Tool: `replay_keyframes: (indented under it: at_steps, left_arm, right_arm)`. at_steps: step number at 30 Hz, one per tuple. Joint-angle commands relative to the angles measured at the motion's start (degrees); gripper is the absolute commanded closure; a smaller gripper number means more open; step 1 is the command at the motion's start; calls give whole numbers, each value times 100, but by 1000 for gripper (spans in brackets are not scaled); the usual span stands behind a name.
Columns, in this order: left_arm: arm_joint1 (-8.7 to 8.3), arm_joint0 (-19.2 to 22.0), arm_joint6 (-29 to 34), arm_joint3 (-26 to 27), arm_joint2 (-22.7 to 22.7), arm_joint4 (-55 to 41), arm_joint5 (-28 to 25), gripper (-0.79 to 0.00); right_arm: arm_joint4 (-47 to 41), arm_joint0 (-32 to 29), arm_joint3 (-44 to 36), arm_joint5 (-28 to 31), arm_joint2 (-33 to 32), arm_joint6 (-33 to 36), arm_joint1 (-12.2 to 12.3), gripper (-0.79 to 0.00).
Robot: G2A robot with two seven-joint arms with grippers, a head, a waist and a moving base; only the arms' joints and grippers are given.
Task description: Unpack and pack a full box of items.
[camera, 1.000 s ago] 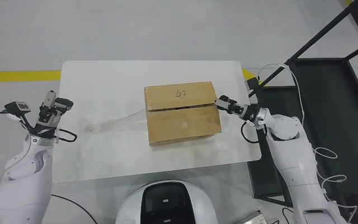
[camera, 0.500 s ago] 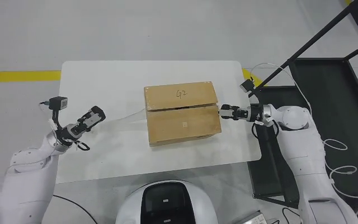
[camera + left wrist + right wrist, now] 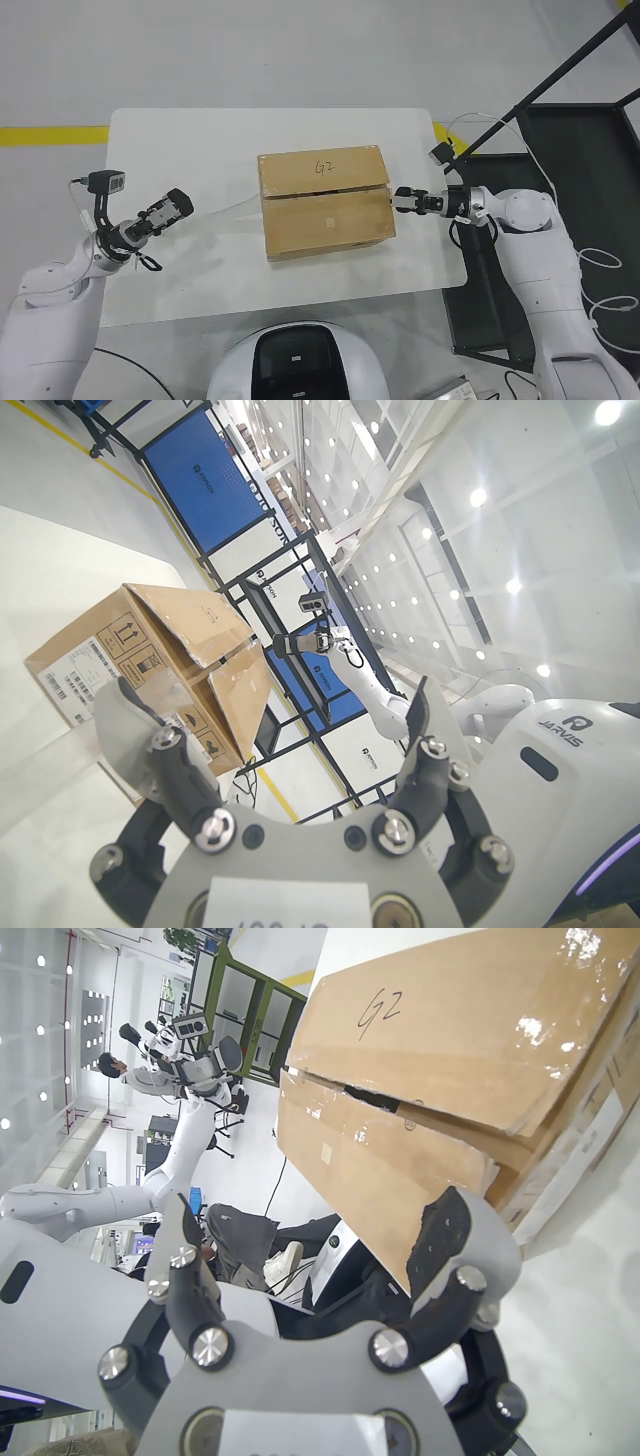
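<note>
My right gripper has its fingers spread wide, one pad right at a top-flap corner of the cardboard box; I can't tell whether they touch. Both flaps lie shut, with a dark gap along their seam.

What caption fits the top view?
Cardboard box with flaps down on table, open right gripper at its side, open left gripper apart.

Bright, even light is pouring down from overhead, and rows of ceiling lamps are flaring as white spots in the left wrist view. The white table is bouncing it back softly, and the box is throwing barely any shadow. Shiny patches on the cardboard are glinting (small white flecks). Both wrist lenses are bending straight lines near the edges.
</note>
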State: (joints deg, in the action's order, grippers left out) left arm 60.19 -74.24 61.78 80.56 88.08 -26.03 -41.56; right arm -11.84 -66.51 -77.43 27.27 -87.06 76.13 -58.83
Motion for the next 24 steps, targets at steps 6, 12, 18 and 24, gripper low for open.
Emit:
replay_keyframes:
  at_steps: [6,12,18,24]
  left_arm:
    - [41,327,-214,139,-493,859,29,-785]
    - [122,812,-214,-270,-1060,886,-241,-785]
    - [159,1204,-216,-591,-1516,498,-310,-785]
    - [159,1204,-216,-591,-1516,498,-310,-785]
  right_arm:
    - [-269,1,-259,-419,130,507,74,-785]
    - [-380,83,-216,-755,214,844,219,-785]
    - [-2,347,194,-810,302,897,323,-785]
    - [-28,357,200,-819,305,907,326,-785]
